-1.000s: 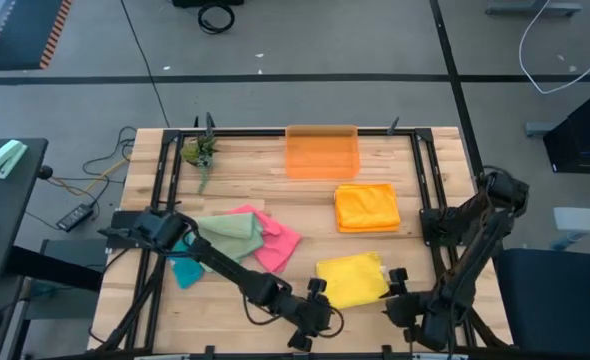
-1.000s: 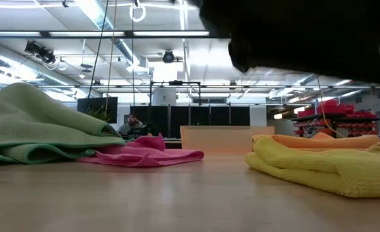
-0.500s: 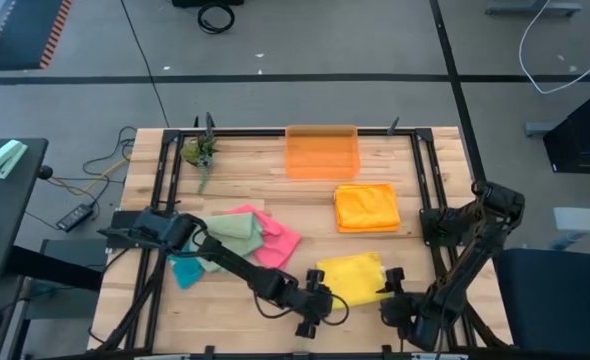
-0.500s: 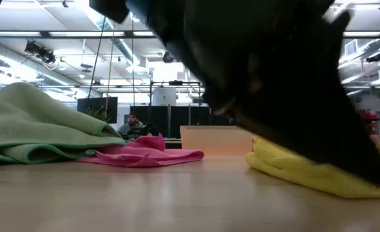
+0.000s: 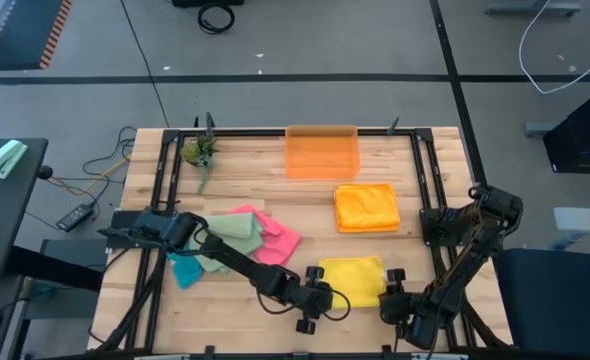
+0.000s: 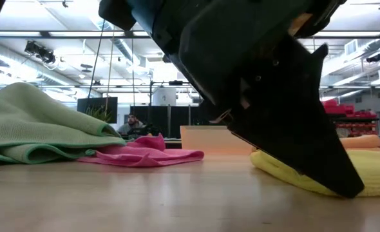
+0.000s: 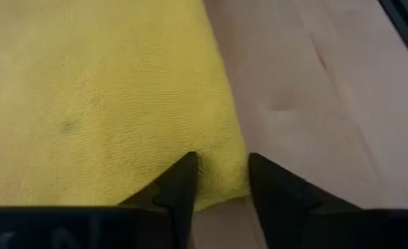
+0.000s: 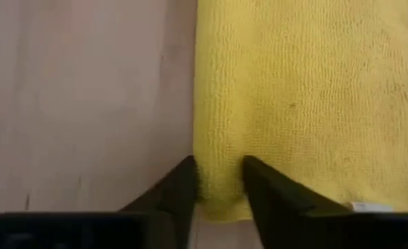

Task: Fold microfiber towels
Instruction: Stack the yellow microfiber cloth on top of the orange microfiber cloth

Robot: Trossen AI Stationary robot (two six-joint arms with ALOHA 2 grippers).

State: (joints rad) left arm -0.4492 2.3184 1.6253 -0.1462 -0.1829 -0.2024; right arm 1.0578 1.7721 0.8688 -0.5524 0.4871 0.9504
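A yellow microfiber towel (image 5: pixel 353 280) lies flat on the table near its front edge. My left gripper (image 5: pixel 322 298) is at the towel's near left corner and my right gripper (image 5: pixel 389 294) at its near right corner. Each is closing on its corner. In the left wrist view, the left gripper (image 7: pixel 221 159) has yellow cloth bunched between its fingers. So has the right gripper (image 8: pixel 218 161) in the right wrist view. In the low view a dark gripper (image 6: pixel 274 109) hides part of the yellow towel (image 6: pixel 377 171). My left gripper is closing on the yellow towel's near left corner (image 7: pixel 225 188) between its two fingers, slanting down from the table's left side. The cloth humps up between the fingers; the rest lies flat on the table. My right gripper is closing on the near right corner (image 8: pixel 220 192) between its two fingers, slanting down from the right side. A small white tag (image 8: pixel 370 206) shows beside it on the right edge. The towel stays on the table.
A folded orange towel (image 5: pixel 367 207) lies beyond the yellow one, with a translucent orange bin (image 5: pixel 322 152) at the far edge. Left of centre lie green (image 5: pixel 233 230), pink (image 5: pixel 283 243) and teal (image 5: pixel 186 270) towels in a loose pile. A small plant (image 5: pixel 200 152) stands at the far left.
Both grippers have come down onto the yellow towel's near corners. The left one has also gone toward the far edge, up to the towel. In the low view a gripper has dropped until its fingertip reaches the cloth.
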